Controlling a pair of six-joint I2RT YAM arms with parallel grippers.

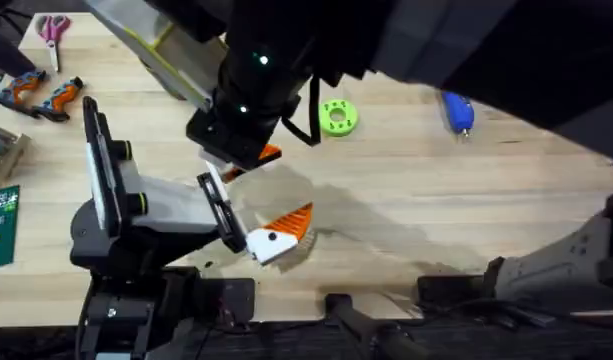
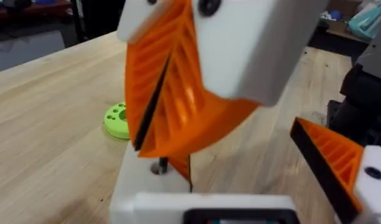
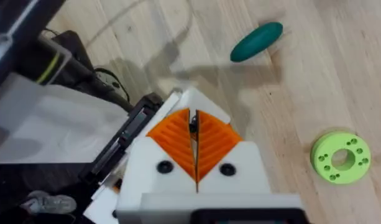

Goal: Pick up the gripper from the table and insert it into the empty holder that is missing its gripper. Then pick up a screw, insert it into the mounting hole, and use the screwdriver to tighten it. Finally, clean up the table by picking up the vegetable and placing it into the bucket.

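My right gripper (image 1: 242,158) reaches across from the right and hangs just above my left gripper (image 1: 274,237). Its orange pads (image 3: 178,134) are pressed together on a small dark screw (image 3: 193,124). In the left wrist view the screw's metal end (image 2: 159,167) sits at the white holder (image 2: 143,186), with an orange strip beside it. My left gripper (image 2: 240,186) stands open, its other orange finger (image 2: 330,162) well apart. The blue screwdriver (image 1: 456,112) lies at the back right. The dark green vegetable (image 3: 257,42) lies on the wood. The bucket is out of view.
A lime-green disc (image 1: 338,117) with holes lies behind the grippers. Orange-handled pliers (image 1: 41,92) and scissors (image 1: 53,30) lie at the far left, a green board (image 1: 0,225) at the left edge. The right arm's dark bulk covers the upper middle of the table.
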